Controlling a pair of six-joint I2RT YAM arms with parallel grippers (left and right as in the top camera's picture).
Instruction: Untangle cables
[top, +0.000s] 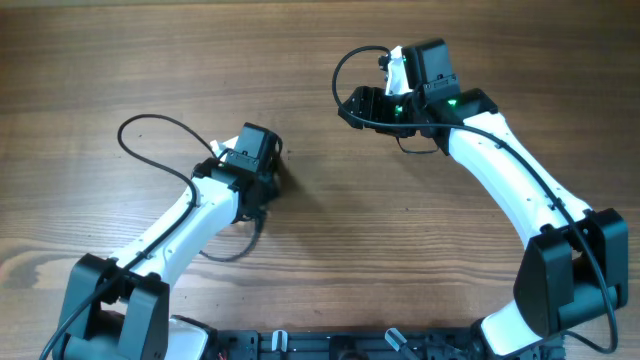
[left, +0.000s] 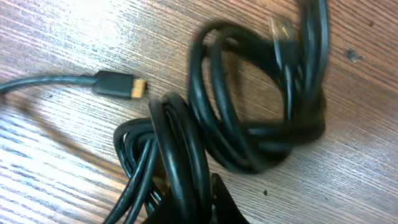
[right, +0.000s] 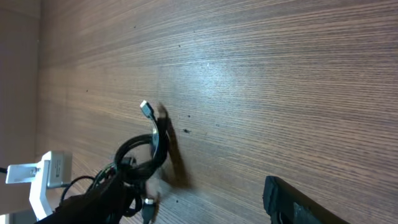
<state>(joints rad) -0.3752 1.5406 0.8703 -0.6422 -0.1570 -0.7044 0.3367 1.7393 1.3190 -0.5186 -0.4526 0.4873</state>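
The cables are a knotted bundle of thin black cords on the wood table. One gold-tipped plug lies flat to the left and a silvery plug sits at the top. My left gripper is shut on a few strands at the bundle's near side. In the overhead view the left gripper covers most of the bundle. The right wrist view shows the bundle raised at the left gripper, casting a shadow. My right gripper is open and empty, well to the right of the bundle.
Thicker black arm wires loop over the table beside the left arm and above the right gripper. One right finger shows at the lower right of the right wrist view. The table is brown wood.
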